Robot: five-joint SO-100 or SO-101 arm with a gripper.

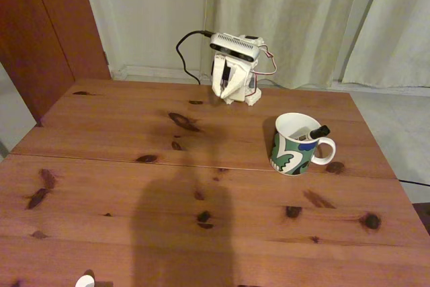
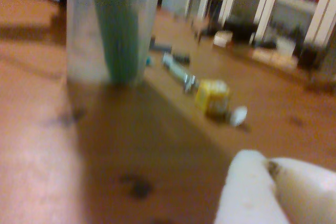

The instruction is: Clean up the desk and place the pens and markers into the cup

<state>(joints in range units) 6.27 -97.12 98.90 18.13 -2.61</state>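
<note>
At the far edge of the desk, about twelve o'clock in the fixed view, my white two-finger gripper (image 1: 227,92) sits folded down over its base, and in the wrist view its pale fingertips (image 2: 247,182) meet with no gap I can see and nothing between them, so I read it as closed and empty.

Outward from there, at roughly four o'clock from my base in the fixed view, stands the white ceramic mug with a green, white and blue pattern (image 1: 294,146), well apart from me. The slim marker with a black cap (image 1: 317,132) leans inside it, cap poking over the rim on the handle side. I judge the marker to be light, stiff and fairly slick, best pinched across the barrel near its middle. The mug looks heavier and breakable, so a knock could tip it.

The reddish-brown wooden tabletop with dark knots (image 1: 121,179) spreads around both. By my reading the job looks finished. The wrist view is blurred; a pale upright shape (image 2: 113,24) rises close ahead.
</note>
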